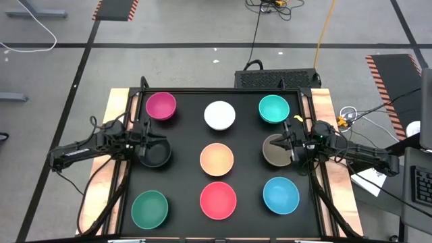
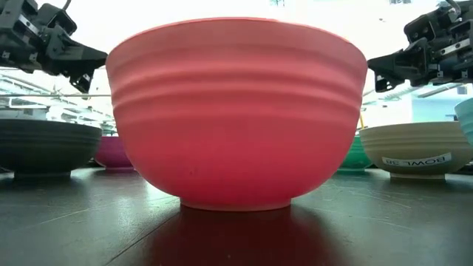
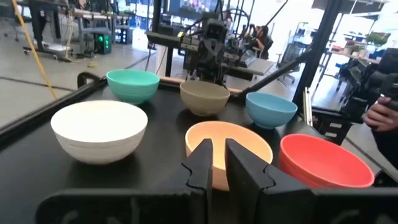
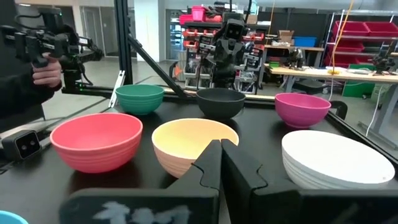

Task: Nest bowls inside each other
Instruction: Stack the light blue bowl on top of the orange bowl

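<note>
Table: black square table top (image 1: pixel 185 189) carrying nine small round plain bowls in a three-by-three grid, all upright, all apart from one another, none nested.
Centre: orange round bowl (image 1: pixel 217 159), hollow bare.
12 o'clock: white round bowl (image 1: pixel 220 115), nothing inside.
1–2 o'clock corner: teal round bowl (image 1: pixel 274 109), nothing inside.
3 o'clock: taupe-brown round bowl (image 1: pixel 275 151), a printed label on its outer wall in the low view; the inside is partly covered by the gripper above it.
4–5 o'clock corner: blue round bowl (image 1: pixel 281 195), nothing inside.
6 o'clock: red round bowl (image 1: pixel 219 200), nothing inside; it fills the low view.
7–8 o'clock corner: green round bowl (image 1: pixel 150 208), nothing inside.
9 o'clock: black round bowl (image 1: pixel 156 153), partly under the gripper.
10–11 o'clock corner: magenta round bowl (image 1: pixel 161 106), nothing inside.
Left gripper (image 1: pixel 150 141): over the black bowl's rim, clear of it in the low view; fingers nearly together with a thin gap, clasping nothing.
Right gripper (image 1: pixel 289 142): over the taupe-brown bowl's rim, raised above it; fingers pressed fully together, clasping nothing.
Room: a person's hand (image 3: pixel 380 116) near equipment beyond the table.
</note>
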Controlling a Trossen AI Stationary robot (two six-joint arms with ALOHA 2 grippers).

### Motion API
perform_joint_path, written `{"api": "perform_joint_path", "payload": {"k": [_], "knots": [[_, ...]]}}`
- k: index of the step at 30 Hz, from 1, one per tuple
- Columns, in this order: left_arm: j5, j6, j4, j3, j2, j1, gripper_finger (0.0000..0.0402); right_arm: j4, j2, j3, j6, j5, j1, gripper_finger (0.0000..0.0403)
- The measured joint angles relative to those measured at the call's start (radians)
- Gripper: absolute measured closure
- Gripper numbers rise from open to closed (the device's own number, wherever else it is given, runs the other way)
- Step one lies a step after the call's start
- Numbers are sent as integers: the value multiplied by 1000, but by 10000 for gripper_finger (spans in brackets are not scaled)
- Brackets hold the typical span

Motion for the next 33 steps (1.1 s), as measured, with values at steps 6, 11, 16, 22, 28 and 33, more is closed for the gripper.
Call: {"api": "perform_joint_path", "payload": {"k": [6, 11, 16, 22, 28, 33], "knots": [[-1, 144, 142, 0, 0, 0, 355, 100, 0, 0, 26, 0, 0, 403], [-18, 142, 314, 0, 0, 0, 355, 276, 0, 0, 126, 0, 0, 403], [11, 94, 393, 0, 0, 0, 355, 390, 0, 0, 234, 0, 0, 403], [33, 137, 333, 0, 0, 0, 355, 397, 0, 0, 194, 0, 0, 403], [-26, 147, 316, 0, 0, 0, 355, 324, 0, 0, 97, 0, 0, 403], [-53, 165, 320, 0, 0, 0, 355, 321, 0, 0, 89, 0, 0, 403]]}}
